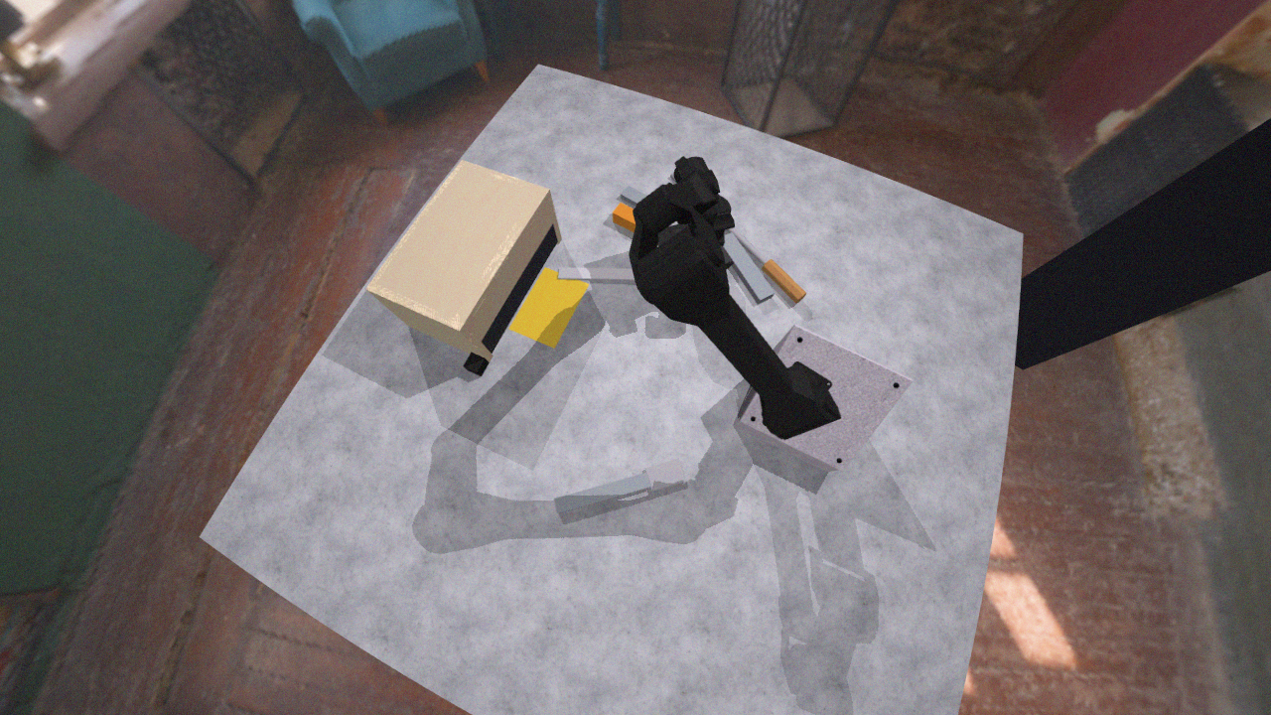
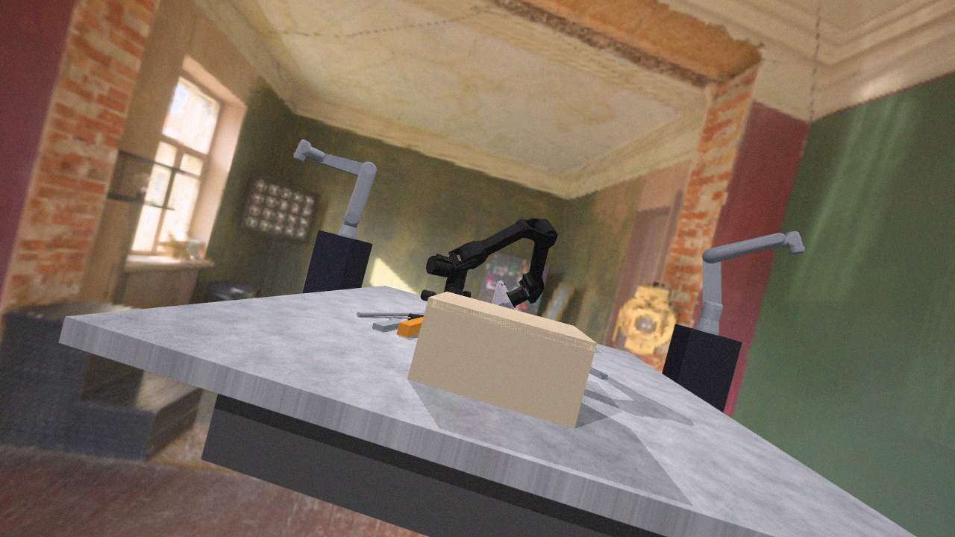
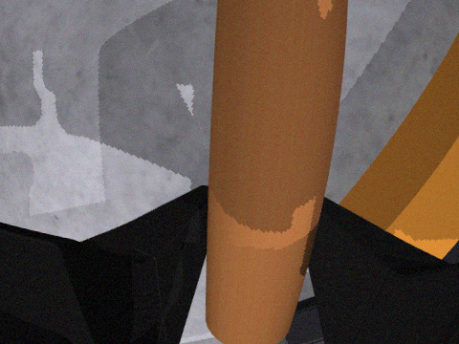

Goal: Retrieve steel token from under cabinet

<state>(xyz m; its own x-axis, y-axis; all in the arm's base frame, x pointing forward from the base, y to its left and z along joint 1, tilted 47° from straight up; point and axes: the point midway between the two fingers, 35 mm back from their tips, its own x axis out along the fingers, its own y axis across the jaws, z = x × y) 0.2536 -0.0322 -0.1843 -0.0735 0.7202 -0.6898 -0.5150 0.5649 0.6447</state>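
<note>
the black parallel-jaw gripper (image 3: 268,243) is clamped on a round wooden tool handle (image 3: 274,134); its grey blade (image 1: 582,273) should be kept low toward the beige box cabinet (image 1: 462,248).

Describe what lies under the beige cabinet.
Nothing shows: the cabinet hides the table beneath it. Only its dark front slot and the yellow marked area appear; no token is visible.
</note>
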